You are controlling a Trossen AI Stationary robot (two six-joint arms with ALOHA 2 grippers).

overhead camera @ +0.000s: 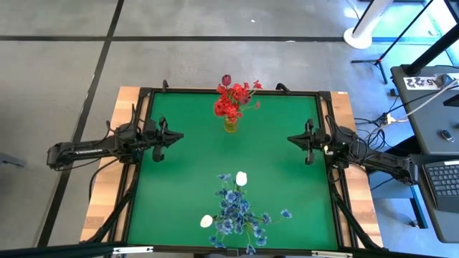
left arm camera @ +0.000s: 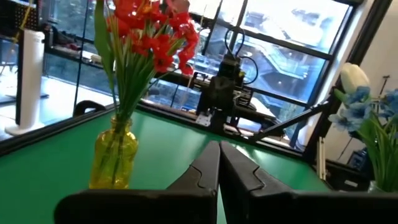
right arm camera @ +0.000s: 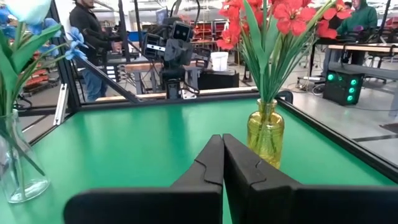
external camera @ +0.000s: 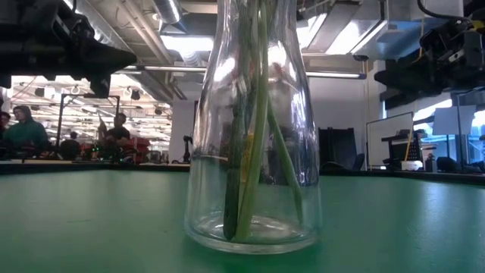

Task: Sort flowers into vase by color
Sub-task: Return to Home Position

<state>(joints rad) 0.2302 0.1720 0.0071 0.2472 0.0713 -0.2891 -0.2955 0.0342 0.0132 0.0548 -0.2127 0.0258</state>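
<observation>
The red flowers (overhead camera: 231, 100) and the dark maroon bud (overhead camera: 226, 79) stand with their stems in a yellow glass vase (overhead camera: 230, 125) near the table's far edge; the vase also shows in the right wrist view (right arm camera: 265, 134) and the left wrist view (left arm camera: 114, 152). The blue sprays (overhead camera: 235, 208) and white buds (overhead camera: 242, 178) stand in a clear glass vase (external camera: 252, 152) near the near edge. My left gripper (overhead camera: 177, 135) hovers at the table's left side, shut and holding nothing. My right gripper (overhead camera: 291, 139) hovers at the right side, likewise shut.
A black frame (overhead camera: 237, 92) rims the green table top (overhead camera: 186, 172). Open green surface lies between the two vases and between the arms. People and benches show in the room beyond the table.
</observation>
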